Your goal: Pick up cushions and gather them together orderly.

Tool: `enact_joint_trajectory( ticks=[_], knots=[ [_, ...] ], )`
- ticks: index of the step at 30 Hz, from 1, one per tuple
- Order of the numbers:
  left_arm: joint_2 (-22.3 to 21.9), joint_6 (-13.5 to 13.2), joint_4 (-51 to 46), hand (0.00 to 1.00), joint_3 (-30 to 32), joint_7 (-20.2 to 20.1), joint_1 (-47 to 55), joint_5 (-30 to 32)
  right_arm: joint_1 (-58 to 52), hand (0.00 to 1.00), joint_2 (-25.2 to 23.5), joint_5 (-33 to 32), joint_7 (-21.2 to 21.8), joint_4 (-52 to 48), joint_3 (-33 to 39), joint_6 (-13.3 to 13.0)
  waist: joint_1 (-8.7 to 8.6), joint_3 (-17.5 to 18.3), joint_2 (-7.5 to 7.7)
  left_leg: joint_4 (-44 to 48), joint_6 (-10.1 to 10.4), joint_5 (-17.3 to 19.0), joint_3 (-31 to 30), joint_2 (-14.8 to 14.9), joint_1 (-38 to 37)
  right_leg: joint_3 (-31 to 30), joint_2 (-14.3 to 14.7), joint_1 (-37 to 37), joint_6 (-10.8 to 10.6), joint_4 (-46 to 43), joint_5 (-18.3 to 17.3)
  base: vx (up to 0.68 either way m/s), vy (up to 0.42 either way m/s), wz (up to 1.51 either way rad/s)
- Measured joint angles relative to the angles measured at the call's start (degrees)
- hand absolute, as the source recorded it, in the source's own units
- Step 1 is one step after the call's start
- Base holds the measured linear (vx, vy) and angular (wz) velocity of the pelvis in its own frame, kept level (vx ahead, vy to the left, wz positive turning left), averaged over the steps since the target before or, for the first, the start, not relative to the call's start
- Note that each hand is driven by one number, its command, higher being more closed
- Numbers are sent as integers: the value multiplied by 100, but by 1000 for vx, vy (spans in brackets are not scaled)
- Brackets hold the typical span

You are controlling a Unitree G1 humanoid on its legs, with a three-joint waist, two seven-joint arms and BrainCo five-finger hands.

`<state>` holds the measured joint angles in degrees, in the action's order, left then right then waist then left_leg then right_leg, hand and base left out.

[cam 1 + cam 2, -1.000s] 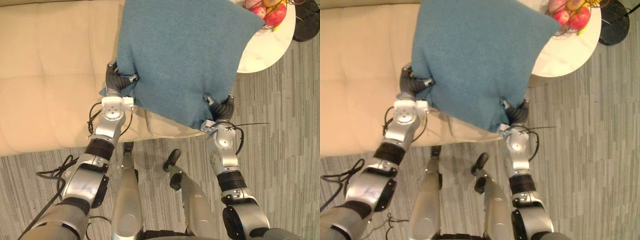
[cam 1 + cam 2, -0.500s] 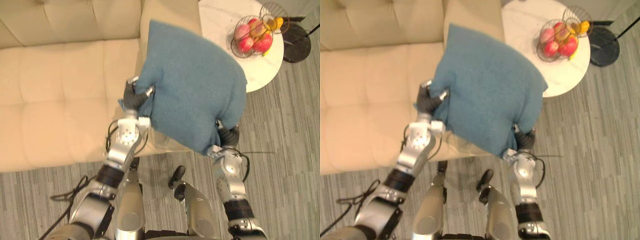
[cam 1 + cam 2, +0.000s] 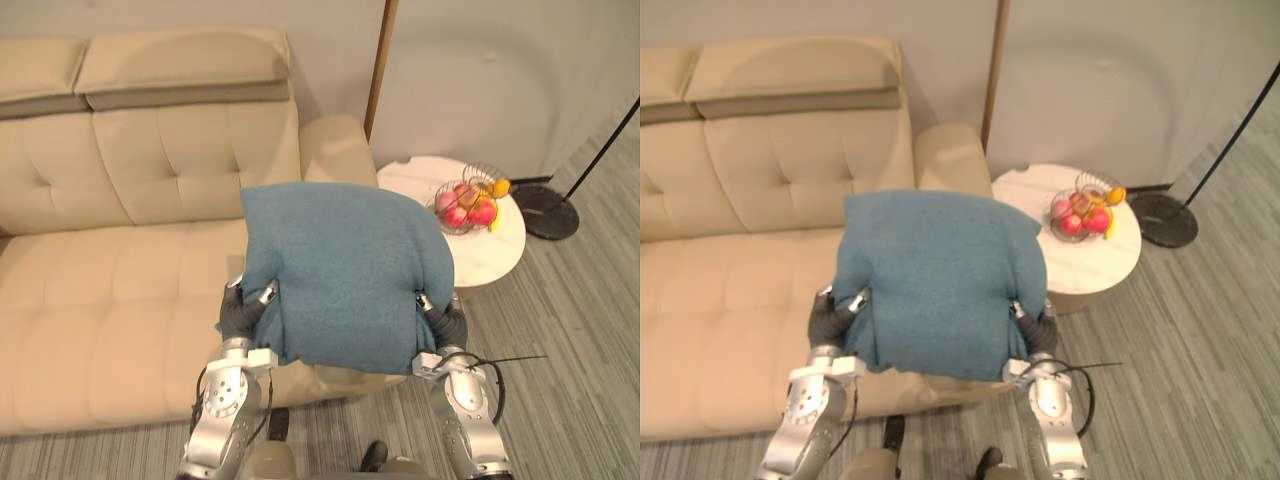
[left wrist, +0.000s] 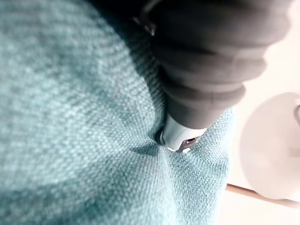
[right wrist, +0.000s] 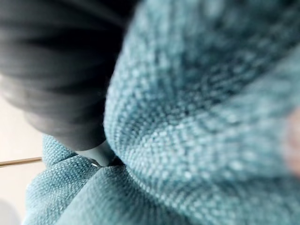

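Holding cushion (image 3: 345, 275) over sofa (image 3: 110, 290).
Left hand (image 3: 243, 312) clamps its 8 o'clock corner, right hand (image 3: 443, 322) its 4 o'clock.

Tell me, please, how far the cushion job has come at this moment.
Done: the cushion is picked up and held above the seat of the sofa.
In hand: the left hand and the right hand each grip one of its lower corners, with the fingers curled into the cloth.
Left: to set it down in an orderly place; it is not yet laid anywhere.
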<state>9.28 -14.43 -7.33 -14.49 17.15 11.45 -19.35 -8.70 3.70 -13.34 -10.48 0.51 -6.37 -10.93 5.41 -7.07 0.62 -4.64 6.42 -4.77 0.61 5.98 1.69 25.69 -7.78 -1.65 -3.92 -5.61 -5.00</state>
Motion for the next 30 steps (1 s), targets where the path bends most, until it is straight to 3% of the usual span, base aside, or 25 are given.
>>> enact_joint_trajectory(
  ticks=[6, 11, 12, 13, 14, 17, 18, 20, 21, 22, 24, 27, 28, 29, 30],
  knots=[
    [-2, -16, 0, 100, 2, -2, 252, -19, -7, 100, 126, 207, 27, -7, -122, 0, -47, 141, -42, 88, -13, 7, -181, -41, -14, 128, 28, -235, -3, 192, 102, -26, 0, 13],
    [-57, -34, -8, 100, -2, -34, 263, -116, 9, 100, 332, 221, 32, -206, -161, -26, -76, 235, -203, 548, 11, -51, -899, -128, 850, 957, 7, -14, 32, -47, -24, -66, -36, 79],
    [-114, -34, -8, 100, -2, -34, 270, -117, 35, 100, 368, 224, 20, -205, -157, -28, -50, 249, -249, 560, -57, -68, -851, -123, 972, 1087, -25, 64, 46, -160, -60, -73, 7, 91],
    [-184, -32, -2, 100, -3, -34, 271, -120, 59, 100, 376, 240, -35, -196, -140, -17, -31, 243, -298, 587, -562, 146, -249, -12, 1083, 1285, -128, 71, 56, -235, -63, -54, 47, 93],
    [-225, -34, 10, 100, -9, -40, 264, -161, 68, 100, 384, 284, -106, -195, -124, -16, -50, 242, -275, 871, -870, 433, 462, 148, 1210, 1332, -286, 49, 65, -269, -56, -42, 75, 87],
    [-231, -38, 53, 100, -14, -85, 292, -303, 217, 100, 413, 436, -149, -143, -98, 2, -35, 222, -307, 2093, -837, 584, 1374, 709, 1432, 1295, -565, 49, 51, -499, -62, 22, 178, 23],
    [-241, -52, 93, 100, -13, -119, 305, -345, 227, 100, 428, 436, -149, -143, -90, 1, -49, 262, -369, 2488, -830, 562, 1500, 1010, 1320, 1187, -669, -22, -70, -521, -16, 34, 230, -14],
    [-304, -126, 168, 100, -14, -188, 303, -435, 270, 100, 444, 438, -148, -114, -64, 0, -110, 355, -493, 2273, -373, 777, 1476, 916, 1161, 1091, -775, -38, -317, -433, 129, 17, 327, -5],
    [-265, -166, 191, 100, -14, -253, 262, -505, 301, 100, 406, 442, -148, -97, -49, -1, -254, 390, -380, 1930, -157, 756, 1463, 643, 1106, 1122, -949, -14, -452, -271, 269, 1, 360, 24],
    [-232, -168, 243, 100, -15, -306, 200, -569, 300, 100, 366, 447, -146, -65, 0, -2, -317, 397, -245, 1676, -119, 636, 1480, 434, 1101, 1143, -1099, 50, -418, -169, 395, -30, 347, 35],
    [-168, -139, 563, 100, -56, -416, 114, -697, 259, 100, 234, 502, -102, 104, 173, 18, -330, 391, -43, 1387, -248, 531, 1473, 58, 1019, 1181, -1374, 94, -314, -183, 601, -46, 319, 27],
    [-207, -76, 956, 100, -188, -547, 116, -739, 60, 100, 226, 645, -74, 289, 339, 48, -340, 314, -84, 1613, -478, 792, 1442, -154, 1000, 1073, -1937, 365, -183, -1277, 739, -20, 269, 25],
    [-217, -27, 1015, 100, -203, -609, 126, -738, 39, 100, 226, 645, -73, 385, 380, 117, -331, 181, -126, 1633, -561, 850, 1478, -234, 894, 952, -2217, 600, 257, -1960, 961, -8, 271, 4],
    [-201, 3, 1021, 100, -219, -621, 179, -736, 38, 100, 212, 644, -70, 512, 393, 149, -367, 74, -200, 1549, -626, 884, 1510, -277, 724, 637, -2317, 884, 776, -2453, 1285, -14, 270, -4],
    [-167, 4, 1021, 100, -213, -622, 225, -737, 36, 100, 162, 642, -49, 566, 392, 185, -371, 38, -206, 1506, -650, 899, 1501, -249, 648, 351, -2263, 1041, 655, -2656, 1159, -2, 214, -7]
  ],
)
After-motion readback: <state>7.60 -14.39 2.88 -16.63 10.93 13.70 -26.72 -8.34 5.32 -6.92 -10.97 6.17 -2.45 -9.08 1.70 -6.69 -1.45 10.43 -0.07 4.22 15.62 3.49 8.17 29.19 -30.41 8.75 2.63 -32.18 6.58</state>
